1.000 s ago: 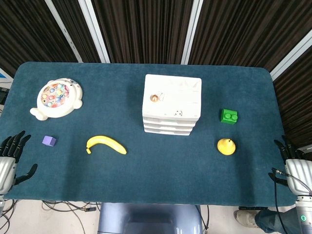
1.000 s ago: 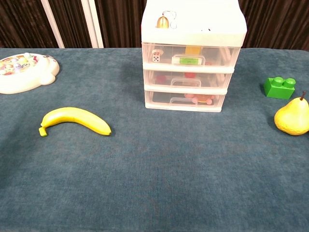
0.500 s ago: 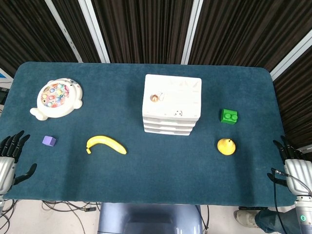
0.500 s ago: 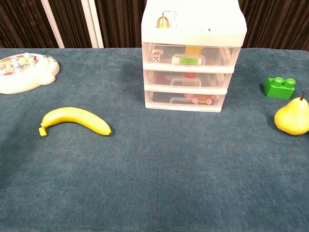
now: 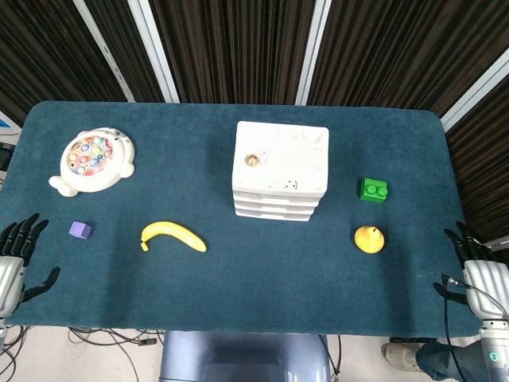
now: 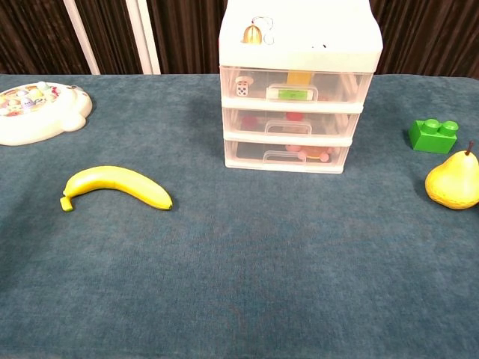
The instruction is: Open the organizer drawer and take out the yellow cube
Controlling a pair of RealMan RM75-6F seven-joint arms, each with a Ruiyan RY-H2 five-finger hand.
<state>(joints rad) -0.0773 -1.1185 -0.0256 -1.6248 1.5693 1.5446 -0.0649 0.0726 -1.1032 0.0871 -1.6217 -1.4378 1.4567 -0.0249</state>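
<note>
Both hands are at the near edge of the table: my left hand (image 5: 16, 259) idle at the near left corner and my right hand (image 5: 475, 274) starting to move at the near right corner, each with fingers spread and holding nothing, well apart from everything. The organizer (image 6: 298, 90) stands at the middle of the table toward the far side, and all three of its drawers are closed. Through the clear front of the top drawer (image 6: 296, 91) I see a yellow shape just behind the handle, which I take to be the yellow cube (image 6: 299, 77), with a small white die (image 6: 242, 89) at that drawer's left end. So nothing of the task is done yet: I have the reach, the pull on the handle and the pick all ahead of me. Around it lie a banana (image 6: 116, 186) near left, a pear (image 6: 453, 184) and a green brick (image 6: 433, 134) to the right, a fishing toy (image 5: 91, 161) far left and a purple cube (image 5: 79, 230). None of them blocks the drawer front.
</note>
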